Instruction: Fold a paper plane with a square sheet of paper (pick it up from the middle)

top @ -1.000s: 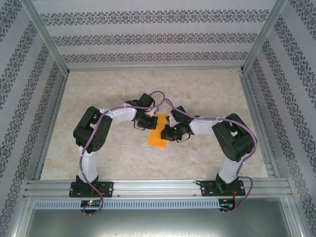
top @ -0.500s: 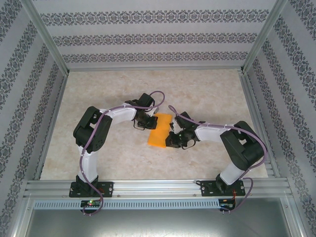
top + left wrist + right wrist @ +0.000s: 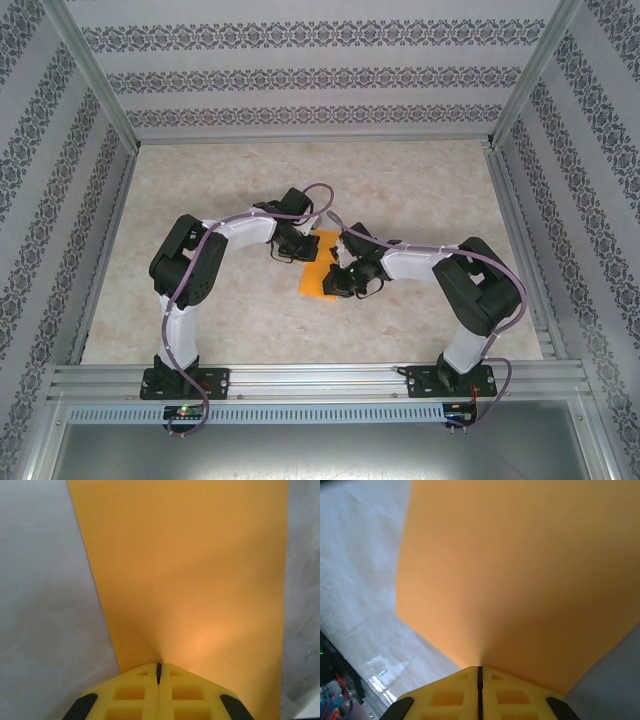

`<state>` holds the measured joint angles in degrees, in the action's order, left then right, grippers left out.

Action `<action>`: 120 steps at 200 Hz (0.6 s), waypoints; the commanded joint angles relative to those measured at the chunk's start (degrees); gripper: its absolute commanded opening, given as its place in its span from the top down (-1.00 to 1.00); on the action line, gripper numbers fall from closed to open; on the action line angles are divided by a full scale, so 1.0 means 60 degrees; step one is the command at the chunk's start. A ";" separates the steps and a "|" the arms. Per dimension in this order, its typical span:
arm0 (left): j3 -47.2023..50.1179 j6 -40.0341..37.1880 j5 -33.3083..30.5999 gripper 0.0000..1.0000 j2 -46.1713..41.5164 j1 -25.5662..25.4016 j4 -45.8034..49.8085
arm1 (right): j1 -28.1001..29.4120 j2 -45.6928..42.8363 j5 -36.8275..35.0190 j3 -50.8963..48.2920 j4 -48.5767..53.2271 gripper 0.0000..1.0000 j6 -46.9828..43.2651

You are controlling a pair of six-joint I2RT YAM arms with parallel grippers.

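Square sheet of paper (image 3: pixel 313 282) sits at the middle of the counter (image 3: pixel 420 190), between the two wrists. From the top camera it reads as a narrow orange strip running near to far. The right arm (image 3: pixel 410 262) covers its right edge, and the left arm (image 3: pixel 245 232) covers its far-left corner. True outline not recoverable from there, nor whether it is folded. Flat on the counter or lifted: cannot tell. Left wrist view: left jaws closed, the two yellow fingers (image 3: pixel 130 695) meeting along a thin dark seam. The sheet (image 3: pixel 190 580) runs into that seam and puckers slightly at the tip, so it is pinched at its edge. Its far end is cut off by the top of the frame; pale counter (image 3: pixel 40 605) on either side, blurred. Right wrist view: right jaws likewise closed on the sheet (image 3: pixel 520 580), fingers (image 3: pixel 445 695) pressed together. Sheet cut off at top and right; counter (image 3: pixel 360 555) out of focus. Dark hardware (image 3: pixel 335 680) in the lower-left corner, too blurred to name.
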<state>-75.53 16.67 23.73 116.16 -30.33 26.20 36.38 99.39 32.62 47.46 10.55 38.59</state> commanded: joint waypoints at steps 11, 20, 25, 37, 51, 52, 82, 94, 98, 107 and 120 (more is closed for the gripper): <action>0.0678 -0.0292 -0.1836 1.00 0.1287 0.0257 0.0890 | 0.0031 -0.0028 -0.0164 -0.0471 0.0640 0.82 -0.0390; 0.0684 -0.0291 -0.1843 1.00 0.1293 0.0264 0.0878 | 0.0001 -0.0123 -0.0217 -0.0724 0.0693 0.82 -0.0407; 0.0685 -0.0288 -0.1845 1.00 0.1287 0.0265 0.0877 | -0.0003 -0.0204 -0.0271 -0.0854 0.0751 0.82 -0.0419; 0.0693 -0.0298 -0.1859 1.00 0.1283 0.0254 0.0885 | -0.0041 -0.0429 -0.0296 -0.1161 0.0858 0.82 -0.0433; 0.0722 -0.0313 -0.1872 1.00 0.1294 0.0275 0.0885 | -0.0108 -0.0791 -0.0353 -0.1488 0.0959 0.82 -0.0399; 0.0722 -0.0315 -0.1873 1.00 0.1294 0.0277 0.0882 | -0.0112 -0.0820 -0.0353 -0.1513 0.0963 0.82 -0.0390; 0.0671 -0.0309 -0.1792 1.00 0.1307 0.0279 0.0870 | -0.0509 -0.1365 -0.0287 -0.2044 0.0915 0.82 -0.0351; 0.0650 -0.0281 -0.1713 1.00 0.1316 0.0278 0.0873 | -0.0619 -0.1540 -0.0163 -0.1968 0.0882 0.82 -0.0308; 0.0636 -0.0284 -0.1698 1.00 0.1298 0.0279 0.0885 | -0.0660 -0.1636 -0.0092 -0.1930 0.0841 0.82 -0.0262; 0.0634 -0.0245 -0.1645 1.00 0.1268 0.0279 0.0893 | -0.0787 -0.1879 0.0089 -0.1870 0.0553 0.82 -0.0061; 0.0675 -0.0203 -0.1557 1.00 0.1175 0.0279 0.0863 | -0.1062 -0.2203 0.0365 -0.1848 -0.0110 0.80 0.0379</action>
<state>-75.55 16.67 24.01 116.14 -30.26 26.22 32.38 89.45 32.95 36.86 10.55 37.78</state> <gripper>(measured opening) 0.061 0.092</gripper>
